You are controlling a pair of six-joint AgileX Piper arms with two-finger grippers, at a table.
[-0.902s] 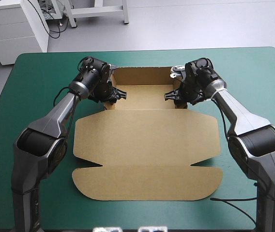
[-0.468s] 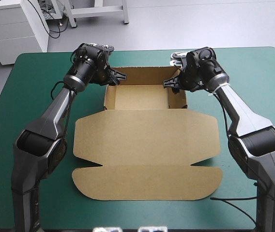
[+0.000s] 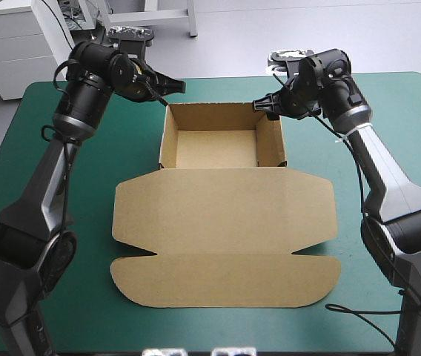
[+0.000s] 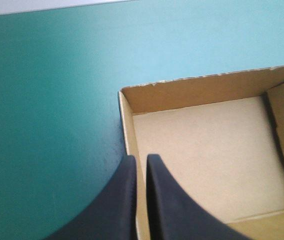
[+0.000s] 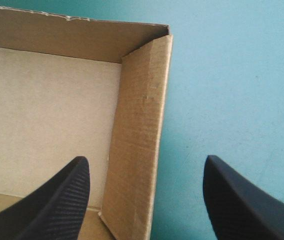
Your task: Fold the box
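The brown box (image 3: pixel 218 148) stands as an open tray with four raised walls near the table's far edge. Its lid (image 3: pixel 225 215) lies flat toward the near edge. My left gripper (image 3: pixel 175 87) hangs above the tray's far left corner, off the board. In the left wrist view the left gripper (image 4: pixel 141 157) has its black fingers all but together over the left wall (image 4: pixel 127 125), holding nothing. My right gripper (image 3: pixel 264 105) hovers at the far right corner. In the right wrist view the right gripper (image 5: pixel 146 159) is open, its fingers either side of the right wall (image 5: pixel 142 100) below.
Bare teal-green cover (image 3: pixel 62 193) lies to the left and to the right (image 3: pixel 388 133) of the box. The lid's rounded flap (image 3: pixel 225 282) reaches close to the table's near edge.
Both grippers have risen out of the tray and drawn outward toward its far corners. The left fingers have come together; the right ones stay apart.
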